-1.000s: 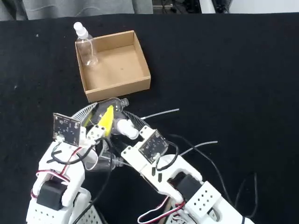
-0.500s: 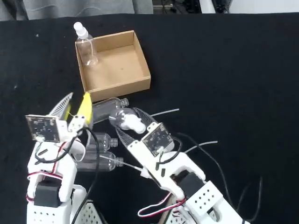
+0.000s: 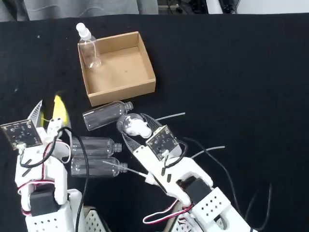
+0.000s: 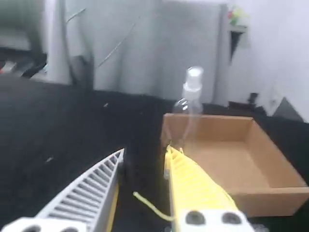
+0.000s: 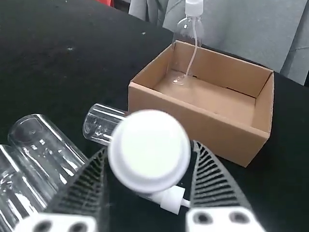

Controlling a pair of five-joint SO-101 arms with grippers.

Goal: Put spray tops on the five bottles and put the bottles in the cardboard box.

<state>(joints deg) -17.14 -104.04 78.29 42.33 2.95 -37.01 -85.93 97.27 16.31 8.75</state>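
3 clear btls (image 3: 104,115) lying, white spray top (image 3: 132,125)

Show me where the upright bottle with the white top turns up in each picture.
High view: the upright bottle stands toward the picture's top left, in a corner of the cardboard box.
Left wrist view: the bottle rises at the box's far corner, beyond the open left gripper.
Right wrist view: the bottle stands in the box's far corner, beyond the spray top held in the right gripper.
Shared landmark: the cardboard box.
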